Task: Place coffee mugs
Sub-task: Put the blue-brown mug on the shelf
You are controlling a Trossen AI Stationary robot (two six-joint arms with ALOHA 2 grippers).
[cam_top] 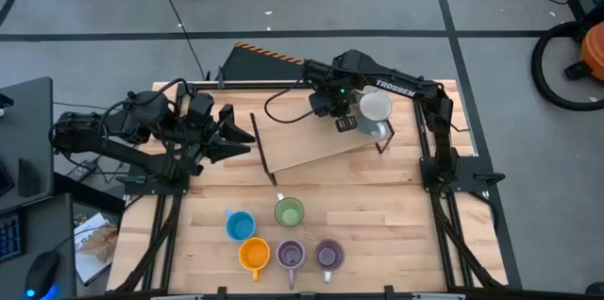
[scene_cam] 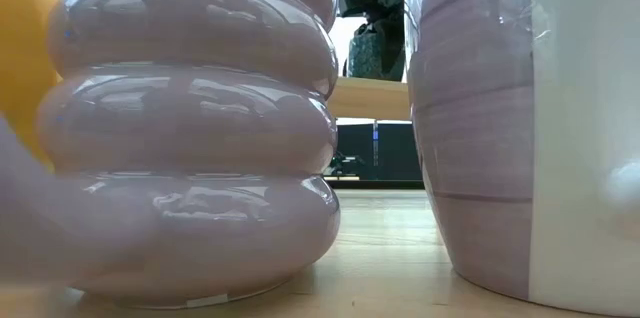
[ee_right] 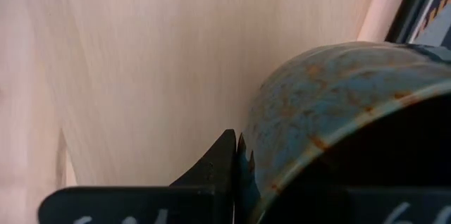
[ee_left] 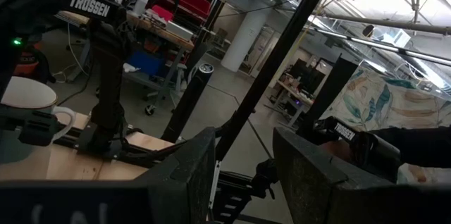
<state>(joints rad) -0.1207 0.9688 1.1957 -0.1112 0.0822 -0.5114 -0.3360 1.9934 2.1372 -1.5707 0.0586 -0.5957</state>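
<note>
My right gripper (cam_top: pixel 347 123) is over the right part of a wooden shelf (cam_top: pixel 302 144) and is shut on a dark blue-grey speckled mug (ee_right: pixel 331 104), which also shows in the high view (cam_top: pixel 375 131). Five mugs stand on the table near its near edge: blue (cam_top: pixel 240 225), green (cam_top: pixel 289 211), orange (cam_top: pixel 253 254) and two purple (cam_top: pixel 290 255) (cam_top: pixel 328 255). My left gripper (cam_top: pixel 231 135) waits open at the shelf's left end, touching nothing. My right gripper holds the dark mug by its wall near the rim (ee_right: pixel 257 146). One finger (ee_right: pixel 229 160) lies against the outside; the other is hidden in the dark inside. The mug is upright at the shelf top (scene_cam: pixel 375 53); whether it rests there I cannot tell.
The shelf stands on dark legs (cam_top: pixel 267 163) across the table's far half. Bare wood (cam_top: pixel 396 215) lies between the shelf and the mug group. In the low view the two purple mugs (scene_cam: pixel 190 128) (scene_cam: pixel 470 118) fill the foreground. A black rail (cam_top: pixel 283 102) runs along the far edge.
</note>
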